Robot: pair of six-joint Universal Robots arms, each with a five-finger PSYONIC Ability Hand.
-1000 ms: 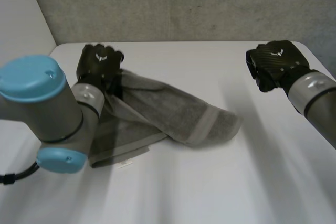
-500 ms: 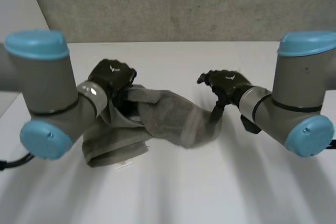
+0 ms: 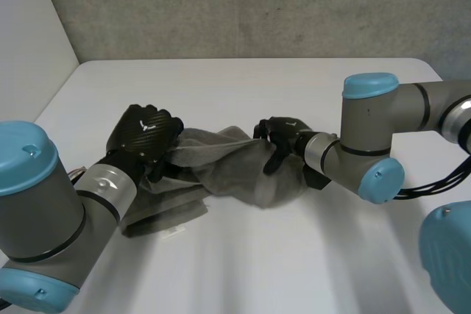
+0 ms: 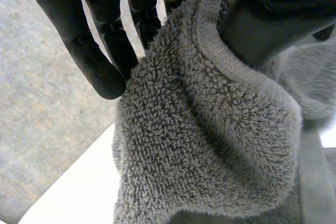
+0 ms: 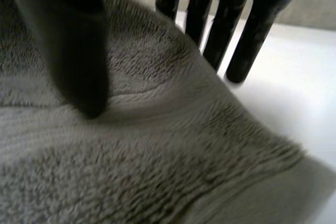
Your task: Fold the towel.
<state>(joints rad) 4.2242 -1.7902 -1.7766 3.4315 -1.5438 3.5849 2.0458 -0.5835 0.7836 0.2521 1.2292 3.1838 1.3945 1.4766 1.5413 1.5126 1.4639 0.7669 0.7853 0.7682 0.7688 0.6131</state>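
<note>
The white table point(image 3: 309, 255) is stretching out below a grey wall point(image 3: 257, 5), and the left arm point(image 3: 44, 218) is looming over the near left corner, hiding part of the grey towel point(image 3: 228, 170), which is lying bunched mid-table between the two hands. The left hand point(image 3: 143, 137) is gripping the towel's left end; its wrist view is showing the hem pinched between straight fingers point(image 4: 100, 61) and thumb point(image 4: 262, 30). The right hand point(image 3: 283, 137) is clutching the right end, with its thumb pressing on top and its fingers reaching down past the edge.
</note>
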